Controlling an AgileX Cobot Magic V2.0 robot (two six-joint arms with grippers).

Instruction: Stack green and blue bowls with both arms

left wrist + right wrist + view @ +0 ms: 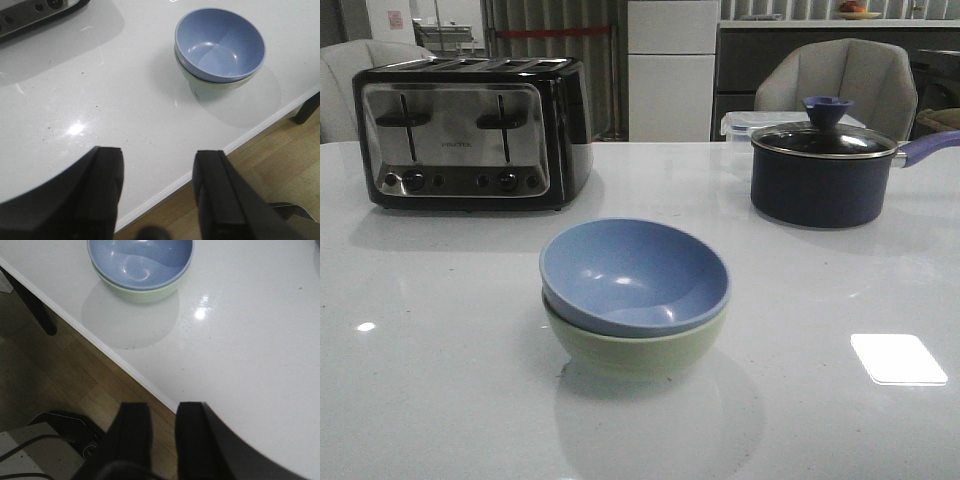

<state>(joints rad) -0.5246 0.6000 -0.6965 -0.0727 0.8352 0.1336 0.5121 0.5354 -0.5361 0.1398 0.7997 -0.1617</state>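
Blue bowl (pixel 634 272) nested in green bowl (pixel 632 352), near centre, slightly tilted | left gripper (pixel 157 192) released, empty | right gripper (pixel 162 432) narrowly parted, empty | judged stacked; keep both arms clear.

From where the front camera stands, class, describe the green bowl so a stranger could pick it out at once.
Start at the white table, with the toaster back left and the dark saucepan back right. In front of them, near the middle, two bowls sit nested. The green bowl is the lower one, pale sage, cradling the blue bowl.
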